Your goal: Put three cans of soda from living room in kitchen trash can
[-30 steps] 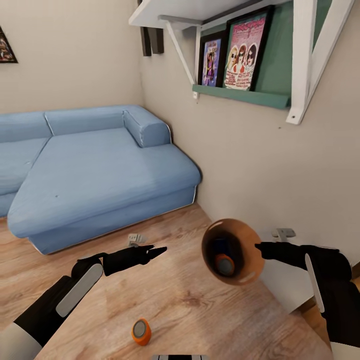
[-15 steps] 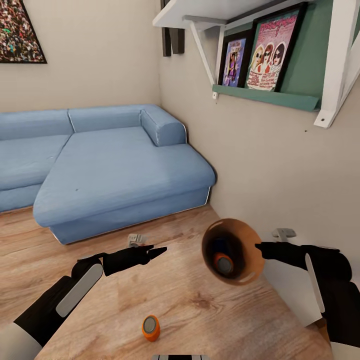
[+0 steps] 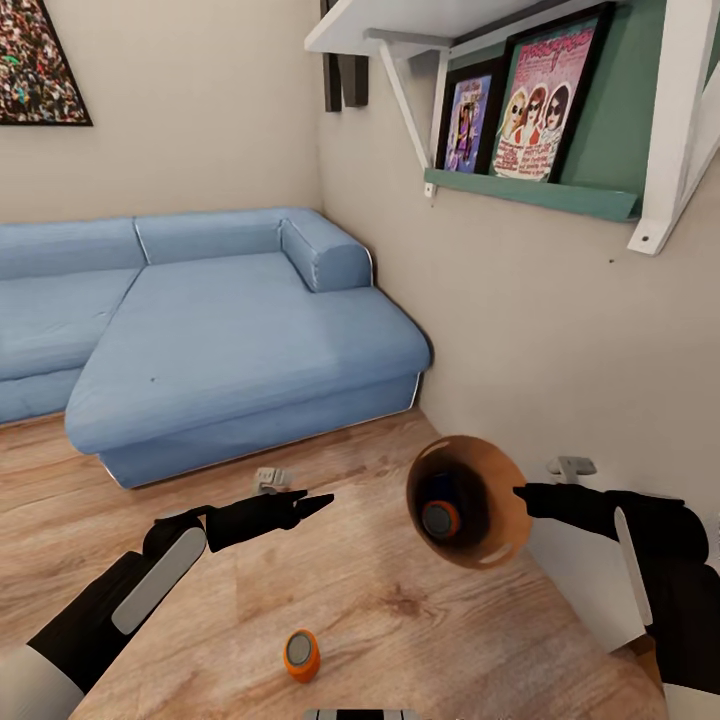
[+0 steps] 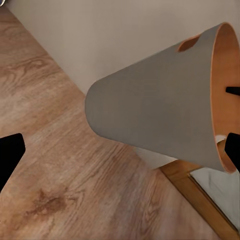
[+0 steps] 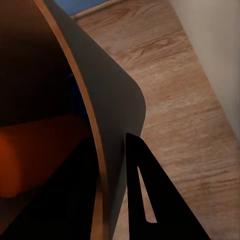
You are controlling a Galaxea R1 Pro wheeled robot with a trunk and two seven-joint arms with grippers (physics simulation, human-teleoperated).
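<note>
While I hold the bin (image 3: pixel 470 500) up off the floor with my right gripper (image 3: pixel 522 493) pinched on its rim, its mouth tips toward me and I can see an orange can (image 3: pixel 438 519) lying inside, with something blue behind it that is probably the second can, though the dark interior makes that hard to confirm. My left gripper (image 3: pixel 318 499) hangs empty ahead of me; its fingers are open, spread wide apart at the tips. One more orange can (image 3: pixel 301 654) stands upright on the floor (image 3: pixel 380 600), near my base and well apart from the sofa (image 3: pixel 230 340). I judge it light, stiff and smooth, and likely to tip over if nudged, so I would close across its round body at mid-height rather than take the ends. A rim pinch on a tilted bin feels weak, so swinging it could spill what is inside.
</note>
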